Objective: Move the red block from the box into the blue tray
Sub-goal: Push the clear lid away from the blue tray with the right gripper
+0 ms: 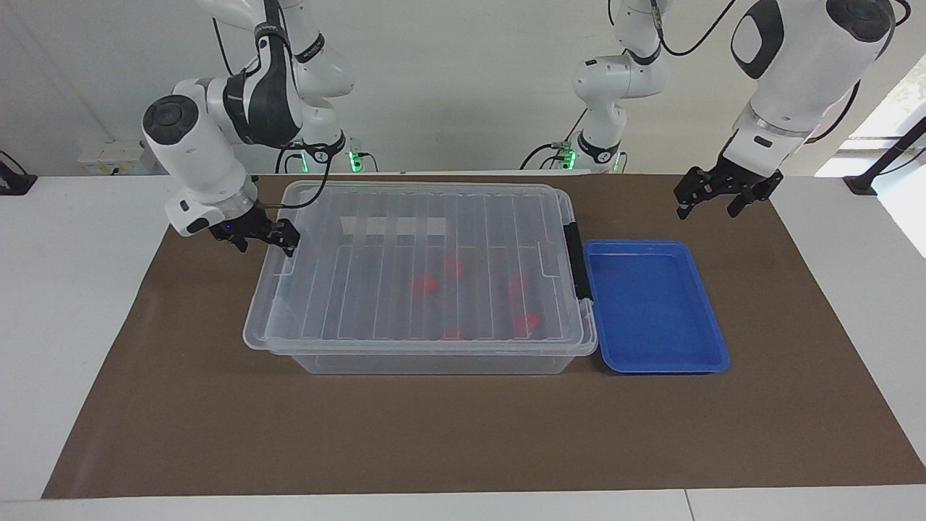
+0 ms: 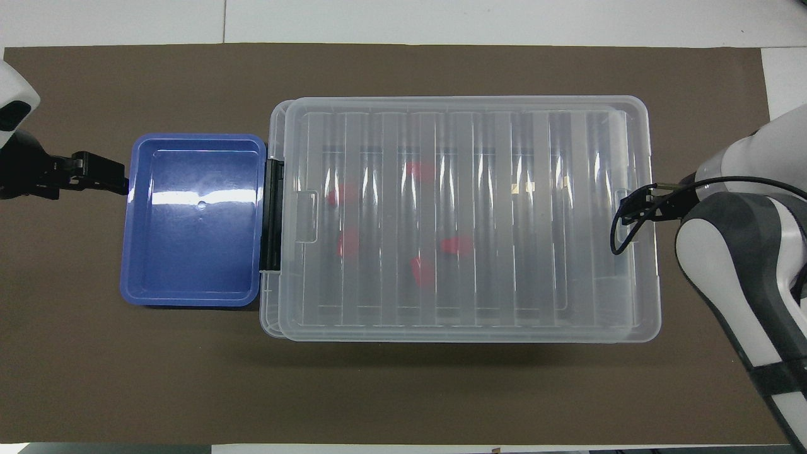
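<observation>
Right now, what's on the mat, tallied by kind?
Red blocks, inside the box: 5
Clear box, lid on: 1
Blue tray, nothing in it: 1
Total: 7

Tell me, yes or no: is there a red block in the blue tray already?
No. The blue tray is bare, and the red blocks lie inside the lidded box.

Red blocks (image 1: 425, 284); blue tray (image 1: 712, 318); clear ribbed box (image 1: 405, 362), blk latch (image 1: 576, 260); brown mat (image 1: 434, 434).
</observation>
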{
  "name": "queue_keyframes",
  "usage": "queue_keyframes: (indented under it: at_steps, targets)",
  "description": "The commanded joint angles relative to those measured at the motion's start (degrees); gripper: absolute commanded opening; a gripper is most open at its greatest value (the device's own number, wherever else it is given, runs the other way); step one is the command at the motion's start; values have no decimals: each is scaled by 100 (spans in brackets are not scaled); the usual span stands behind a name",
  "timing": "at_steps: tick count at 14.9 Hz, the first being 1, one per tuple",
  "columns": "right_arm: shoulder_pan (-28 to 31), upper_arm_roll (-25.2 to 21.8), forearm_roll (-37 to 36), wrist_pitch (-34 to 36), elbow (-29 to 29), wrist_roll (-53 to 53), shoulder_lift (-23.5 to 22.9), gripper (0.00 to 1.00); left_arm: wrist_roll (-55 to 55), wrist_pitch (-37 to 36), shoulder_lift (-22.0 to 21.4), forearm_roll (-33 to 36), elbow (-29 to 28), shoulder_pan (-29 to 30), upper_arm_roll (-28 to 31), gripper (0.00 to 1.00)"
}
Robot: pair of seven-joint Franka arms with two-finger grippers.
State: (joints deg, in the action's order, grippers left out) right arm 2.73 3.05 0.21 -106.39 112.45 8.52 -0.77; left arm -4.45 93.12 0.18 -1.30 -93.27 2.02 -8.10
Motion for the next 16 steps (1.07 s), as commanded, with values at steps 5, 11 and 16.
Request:
queue_keyframes:
  at_steps: [5,11,16]
  targets:
    - [219,-216,-74,-93,199,-674,138,100,32,-39,-97,34,-60,71,-34,100]
    - [237,-621,-74,-102,172,-1247,103,100,32,-39,-97,34,-69,71,-34,100]
    - [271,-920,-100,-128,163,-1599,95,100,-47,-259,-255,25,-69,-157,-96,100]
